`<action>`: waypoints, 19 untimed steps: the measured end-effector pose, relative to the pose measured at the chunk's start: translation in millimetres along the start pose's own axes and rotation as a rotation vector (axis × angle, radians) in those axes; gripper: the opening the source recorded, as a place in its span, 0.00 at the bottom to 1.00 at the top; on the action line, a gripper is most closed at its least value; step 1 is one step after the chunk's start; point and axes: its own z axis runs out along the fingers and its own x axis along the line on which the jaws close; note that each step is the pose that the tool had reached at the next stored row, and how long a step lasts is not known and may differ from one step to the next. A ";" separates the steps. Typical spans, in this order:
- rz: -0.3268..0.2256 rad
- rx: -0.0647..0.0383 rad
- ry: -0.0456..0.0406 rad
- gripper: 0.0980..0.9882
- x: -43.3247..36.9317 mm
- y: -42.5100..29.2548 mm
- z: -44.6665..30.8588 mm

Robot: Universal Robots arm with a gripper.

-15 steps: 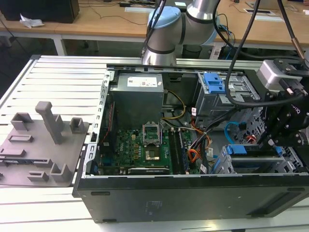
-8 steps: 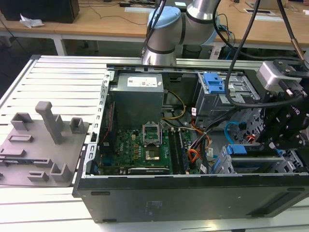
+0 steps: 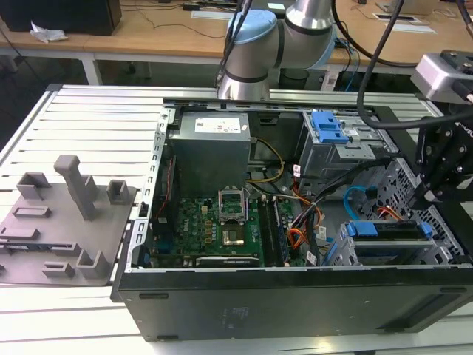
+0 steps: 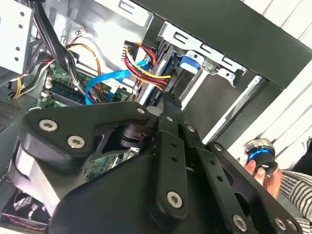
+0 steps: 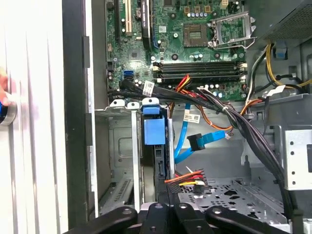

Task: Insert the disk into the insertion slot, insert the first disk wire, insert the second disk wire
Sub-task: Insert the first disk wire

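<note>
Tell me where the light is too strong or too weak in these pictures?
In the first wrist view, the white table slats are washed out to near white, while the motherboard is evenly lit. In the second wrist view, the robot's hand is a dark mass and the sheet-metal panel glares white. In the exterior view, the case's outer wall reads dark and flat.

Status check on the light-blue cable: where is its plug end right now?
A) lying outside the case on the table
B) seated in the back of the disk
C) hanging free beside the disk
C: in the first wrist view the light-blue cable ends in a plug that hangs in open space, apart from the disk sitting in the insertion slot.
</note>
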 end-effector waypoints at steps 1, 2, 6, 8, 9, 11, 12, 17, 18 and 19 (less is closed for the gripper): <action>0.000 0.000 0.0001 0.01 0.0 0.0 -0.1; 0.000 0.000 0.0002 0.01 0.1 0.9 -0.1; 0.000 0.000 0.0002 0.01 0.9 14.7 0.6; 0.000 0.000 0.0002 0.01 1.1 17.0 0.7; 0.000 0.000 0.0002 0.01 1.2 18.2 0.7; 0.000 0.000 0.0004 0.01 1.3 18.9 0.7; 0.000 0.000 0.0003 0.01 1.2 19.0 0.7; 0.000 0.000 0.0003 0.01 1.2 19.1 0.7; 0.000 0.000 0.0003 0.01 1.2 19.2 0.7; 0.000 0.000 0.0003 0.01 1.2 19.2 0.7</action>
